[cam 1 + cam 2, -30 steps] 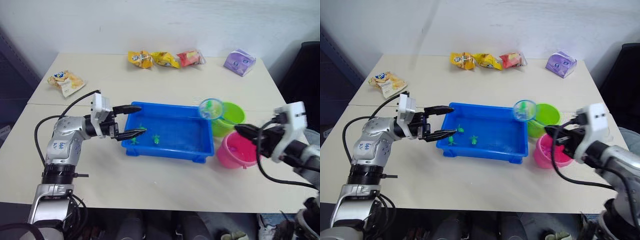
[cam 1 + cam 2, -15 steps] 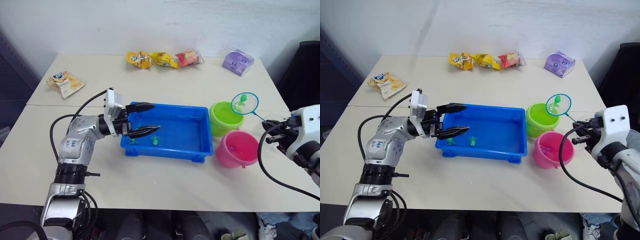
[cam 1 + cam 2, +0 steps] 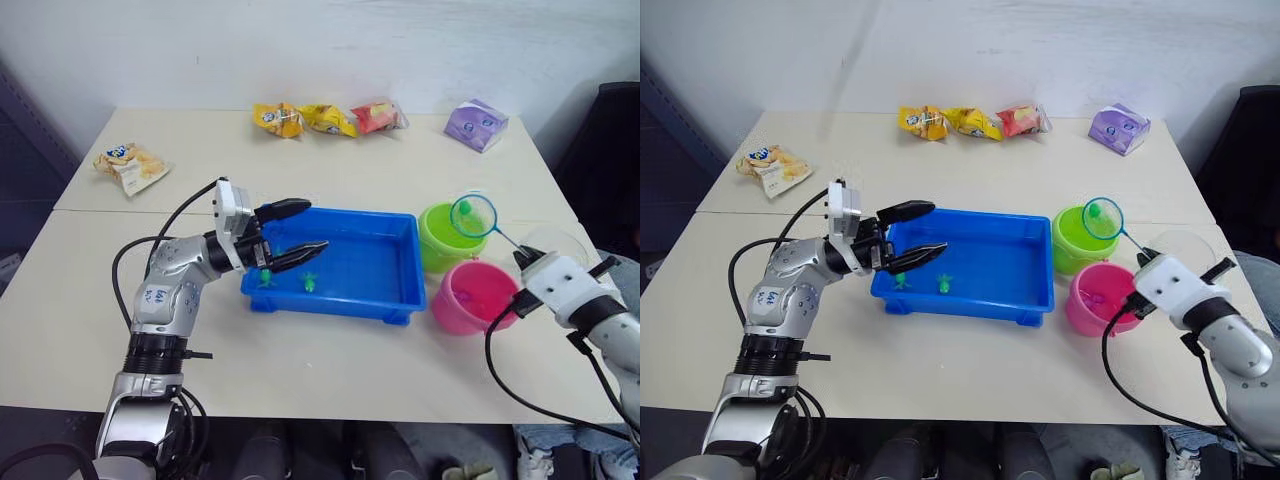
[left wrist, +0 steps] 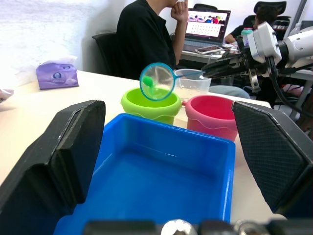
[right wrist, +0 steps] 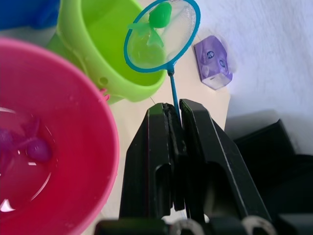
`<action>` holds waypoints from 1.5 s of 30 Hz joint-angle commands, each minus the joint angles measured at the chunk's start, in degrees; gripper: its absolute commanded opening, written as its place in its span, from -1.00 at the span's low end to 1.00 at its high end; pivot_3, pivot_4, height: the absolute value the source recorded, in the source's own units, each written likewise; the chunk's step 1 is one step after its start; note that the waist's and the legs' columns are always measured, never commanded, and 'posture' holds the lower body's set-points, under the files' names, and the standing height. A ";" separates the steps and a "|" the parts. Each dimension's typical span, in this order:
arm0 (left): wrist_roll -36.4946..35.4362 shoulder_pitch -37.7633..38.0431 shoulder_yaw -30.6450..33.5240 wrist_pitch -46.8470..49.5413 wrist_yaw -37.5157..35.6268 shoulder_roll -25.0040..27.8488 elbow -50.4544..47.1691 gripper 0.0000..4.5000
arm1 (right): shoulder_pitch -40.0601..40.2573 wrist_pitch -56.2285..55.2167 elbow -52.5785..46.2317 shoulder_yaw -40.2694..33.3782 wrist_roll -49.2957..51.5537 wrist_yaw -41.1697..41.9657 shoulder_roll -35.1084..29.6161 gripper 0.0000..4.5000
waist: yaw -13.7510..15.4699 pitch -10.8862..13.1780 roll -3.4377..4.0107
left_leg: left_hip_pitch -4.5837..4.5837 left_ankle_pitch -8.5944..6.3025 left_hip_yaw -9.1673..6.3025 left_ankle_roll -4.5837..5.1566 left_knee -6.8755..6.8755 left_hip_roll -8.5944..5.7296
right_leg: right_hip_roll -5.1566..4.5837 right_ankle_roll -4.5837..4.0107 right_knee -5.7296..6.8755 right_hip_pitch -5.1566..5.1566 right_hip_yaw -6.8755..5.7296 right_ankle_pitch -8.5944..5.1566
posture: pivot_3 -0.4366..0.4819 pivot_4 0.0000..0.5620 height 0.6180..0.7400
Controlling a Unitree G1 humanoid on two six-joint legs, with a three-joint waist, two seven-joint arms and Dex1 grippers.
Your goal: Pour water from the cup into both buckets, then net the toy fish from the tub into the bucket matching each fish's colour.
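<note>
My right end effector (image 5: 172, 147) is clamped on the net (image 3: 473, 215) by its thin handle; the hoop hangs over the green bucket (image 3: 447, 238) with a green fish (image 5: 160, 14) in the mesh. The net looks light and whippy, so I'd keep the grip low on the handle and tip slowly. Left end effector (image 3: 300, 228) is spread open over the tub (image 3: 372, 275), near its end away from the green bucket. Three green fish (image 3: 310, 282) lie in the tub there. The pink bucket's (image 3: 478, 298) contents are blurry, and I can't read the water level in the tub.

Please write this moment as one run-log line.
right gripper: shut on net | green fish in net over green bucket | left gripper: open over tub
</note>
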 commanded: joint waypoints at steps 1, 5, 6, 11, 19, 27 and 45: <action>-0.05 0.13 -0.04 -0.68 0.07 0.65 -2.38 0.97 | 0.03 -6.66 1.89 -0.01 -7.16 -4.70 -2.10 -1.00 | 0.03 0.00 0.00 | 0.01 0.01 0.00 -0.01 0.00 0.00 | 0.00 0.00 0.00 0.00 0.00 0.00 | -0.05 -0.47 1.00; -0.21 0.15 -0.43 -0.06 -0.23 1.03 -2.84 0.97 | 0.14 -10.04 3.88 -0.40 -11.37 -7.86 -2.51 -1.00 | 0.11 0.00 0.00 | 0.01 0.03 -0.01 -0.04 0.00 0.00 | 0.00 0.00 0.00 0.00 -0.01 0.00 | -0.05 -0.47 1.00; -0.30 0.15 -0.49 0.18 -0.23 1.16 -3.01 0.97 | -0.19 -10.64 4.00 -0.62 -11.63 -8.18 -2.44 -1.00 | 0.09 0.00 0.00 | 0.00 0.03 -0.01 -0.05 0.00 0.00 | 0.00 0.00 0.00 0.00 0.00 0.00 | -0.05 -0.47 1.00; -1.07 0.79 -0.31 1.25 -1.47 2.80 -4.15 0.97 | -2.84 -8.19 1.00 -1.90 -0.15 -3.85 1.23 -1.00 | -0.06 0.00 0.00 | 0.03 0.06 -0.01 -0.09 0.00 0.00 | 0.01 0.00 0.03 0.01 0.00 0.00 | -0.05 -0.47 1.00; -1.30 5.12 3.03 -0.13 -9.06 12.20 -2.53 0.97 | -9.90 18.41 -15.68 6.57 33.38 18.58 -0.09 -1.00 | -0.12 0.01 0.03 | 0.09 0.07 -0.08 -0.10 -0.02 0.08 | 0.06 -0.01 0.06 0.05 -0.04 0.00 | -0.05 -0.47 1.00; 1.94 7.54 6.43 -7.12 -12.42 19.80 4.91 0.97 | -26.06 41.77 -13.20 26.10 26.43 14.77 1.59 -1.00 | -0.09 0.00 0.00 | -0.05 0.03 -0.16 0.05 -0.06 0.03 | -0.10 -0.07 -0.07 -0.07 -0.11 -0.03 | -0.05 -0.47 1.00; 1.71 11.51 8.37 -7.90 -15.11 25.24 6.12 0.97 | -39.99 59.34 -3.51 31.05 31.51 20.47 14.25 -1.00 | -0.25 0.00 0.00 | -0.17 -0.09 -0.14 0.22 -0.04 0.02 | -0.15 -0.08 -0.07 -0.14 -0.13 -0.04 | -0.05 -0.47 1.00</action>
